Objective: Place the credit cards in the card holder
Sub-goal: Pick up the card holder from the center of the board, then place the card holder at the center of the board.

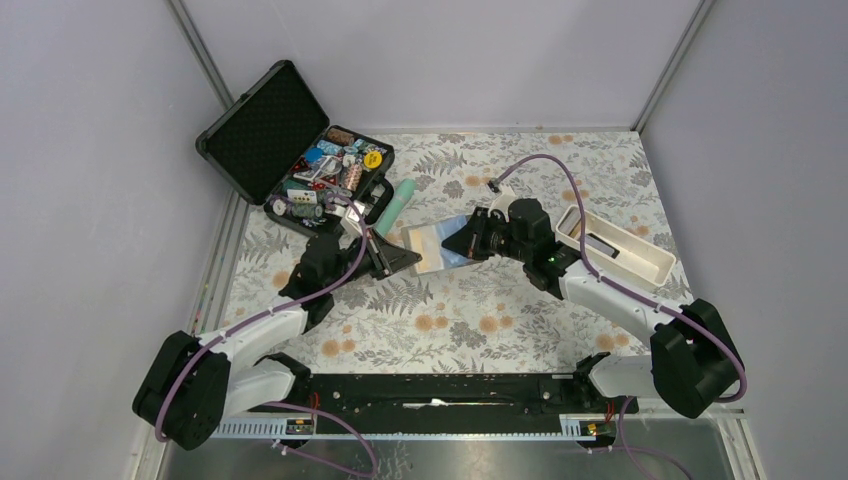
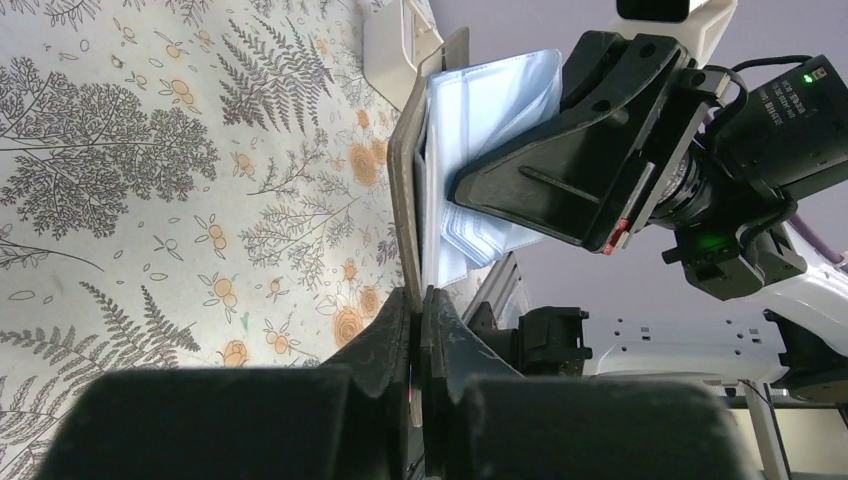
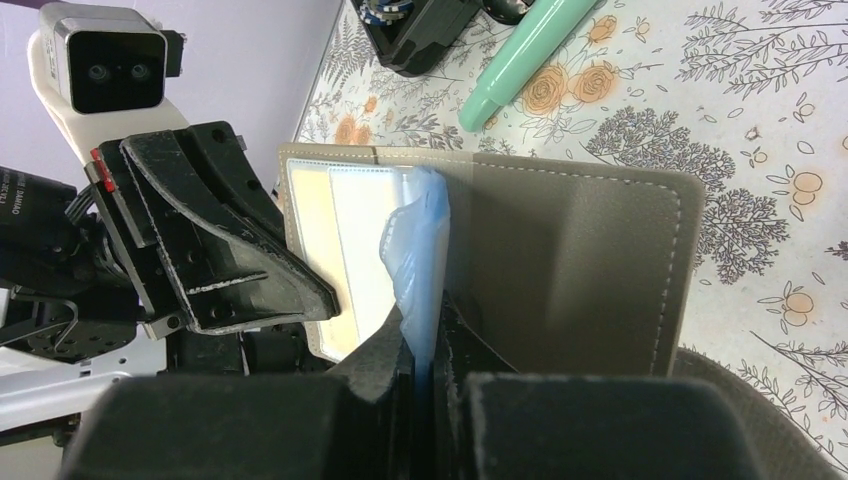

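Note:
The card holder (image 1: 437, 245), a grey-brown folding wallet, is held open between both grippers above the floral mat. My left gripper (image 2: 420, 296) is shut on the edge of its grey-brown cover flap (image 2: 406, 190). My right gripper (image 3: 424, 338) is shut on the pale blue plastic sleeves (image 3: 418, 235) at the fold, and the other cover flap (image 3: 580, 260) stands to its right. A pale yellow panel (image 3: 312, 235) shows in the left-hand pocket; I cannot tell whether it is one of the credit cards. No loose credit card can be made out.
An open black hard case (image 1: 290, 140) full of small items stands at the back left. A mint-green tube (image 1: 393, 205) lies beside it. A white oblong tray (image 1: 615, 245) sits to the right, behind my right arm. Grey walls close in the mat.

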You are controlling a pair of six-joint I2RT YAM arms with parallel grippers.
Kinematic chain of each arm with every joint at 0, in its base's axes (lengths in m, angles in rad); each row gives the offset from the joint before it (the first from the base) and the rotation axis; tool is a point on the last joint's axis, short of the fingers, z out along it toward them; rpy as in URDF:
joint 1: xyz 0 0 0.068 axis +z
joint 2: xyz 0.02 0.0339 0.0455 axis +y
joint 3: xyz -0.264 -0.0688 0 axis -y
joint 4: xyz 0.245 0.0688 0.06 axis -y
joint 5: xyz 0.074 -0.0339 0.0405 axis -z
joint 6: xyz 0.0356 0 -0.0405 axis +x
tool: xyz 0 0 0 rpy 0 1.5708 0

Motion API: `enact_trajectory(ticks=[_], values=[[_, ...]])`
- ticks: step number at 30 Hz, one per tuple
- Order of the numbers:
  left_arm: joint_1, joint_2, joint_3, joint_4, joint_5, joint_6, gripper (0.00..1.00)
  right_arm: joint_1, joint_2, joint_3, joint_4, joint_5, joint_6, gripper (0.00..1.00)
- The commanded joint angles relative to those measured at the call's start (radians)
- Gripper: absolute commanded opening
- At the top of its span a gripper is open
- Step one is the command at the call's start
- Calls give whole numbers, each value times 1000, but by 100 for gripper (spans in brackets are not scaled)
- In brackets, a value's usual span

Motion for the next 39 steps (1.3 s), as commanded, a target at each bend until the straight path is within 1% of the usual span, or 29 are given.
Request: enact_trajectory(ticks=[1,3,5,6,8,9,10,12,15,17,18,22,24,28,30,33,34,35,36,39], values=[[-3,-10,26,43,13,24,0,-8,-40,13,14,-1,-22,10],[-1,-33,48,-78,-36,60,0,-20,-59,12,-24,39,-44,26],[-3,-61,94,-269,-144,134,0,-33,-86,11,-67,85,-75,51],[-6,-67,122,-378,-204,164,0,-35,-98,17,-100,115,-94,60],[-17,-66,186,-564,-311,222,0,-35,-115,31,-158,174,-138,72],[-29,-58,217,-646,-359,254,0,-35,-120,36,-178,196,-163,76],[-47,-51,246,-702,-408,269,0,-35,-121,40,-192,213,-174,79],[-95,-30,301,-799,-495,293,0,-36,-116,43,-202,221,-189,82],[-174,36,424,-927,-618,323,0,-36,-95,48,-179,158,-179,82],[-198,88,473,-960,-637,332,0,-35,-76,46,-143,96,-162,80],[-204,106,491,-965,-629,335,0,-34,-66,46,-125,66,-153,79],[-213,155,516,-950,-578,328,0,-21,-34,31,-63,-18,-138,69],[-213,151,495,-899,-533,314,0,-6,-28,20,-44,-36,-144,67],[-212,127,442,-800,-491,288,0,3,-29,-4,-34,-44,-155,68],[-199,126,417,-763,-441,267,0,3,-31,-19,-31,-32,-151,69],[-175,141,397,-735,-381,239,0,16,-29,-39,-4,-69,-190,74],[-170,142,387,-715,-361,228,0,42,-32,-43,-8,-29,-220,76],[-166,141,377,-695,-343,218,0,71,-30,-37,-29,43,-250,78],[-163,138,370,-679,-330,209,0,100,-25,-22,-71,103,-275,81],[-158,125,359,-654,-315,195,0,117,1,-20,-79,173,-280,84]])
